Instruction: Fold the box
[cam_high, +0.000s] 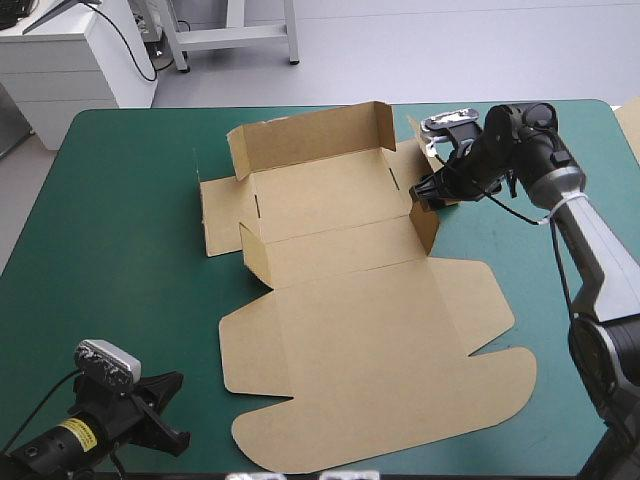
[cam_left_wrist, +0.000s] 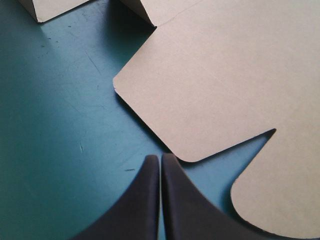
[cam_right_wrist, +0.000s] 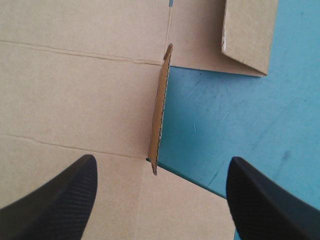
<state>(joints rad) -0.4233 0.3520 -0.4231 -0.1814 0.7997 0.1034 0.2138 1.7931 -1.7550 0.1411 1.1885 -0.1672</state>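
Note:
The brown box (cam_high: 350, 330) lies mid-table as a cut sheet. Its far wall (cam_high: 310, 135) is raised and its lid (cam_high: 400, 380) lies flat toward the near edge. My right gripper (cam_high: 425, 192) hovers open at the box's right side. In the right wrist view the small upright side flap (cam_right_wrist: 160, 115) stands edge-on between and ahead of the fingers (cam_right_wrist: 65, 195), with the box floor (cam_right_wrist: 75, 90) to one side. My left gripper (cam_high: 170, 412) rests shut at the near left corner of the table. Its tips (cam_left_wrist: 160, 161) sit just short of the lid's rounded flap (cam_left_wrist: 215, 85).
The teal-green cover (cam_high: 120, 250) stretches left of the box between it and the left arm. The lid's front flaps reach close to the table's near edge (cam_high: 420, 470). The right arm (cam_high: 590, 240) comes in along the table's right edge.

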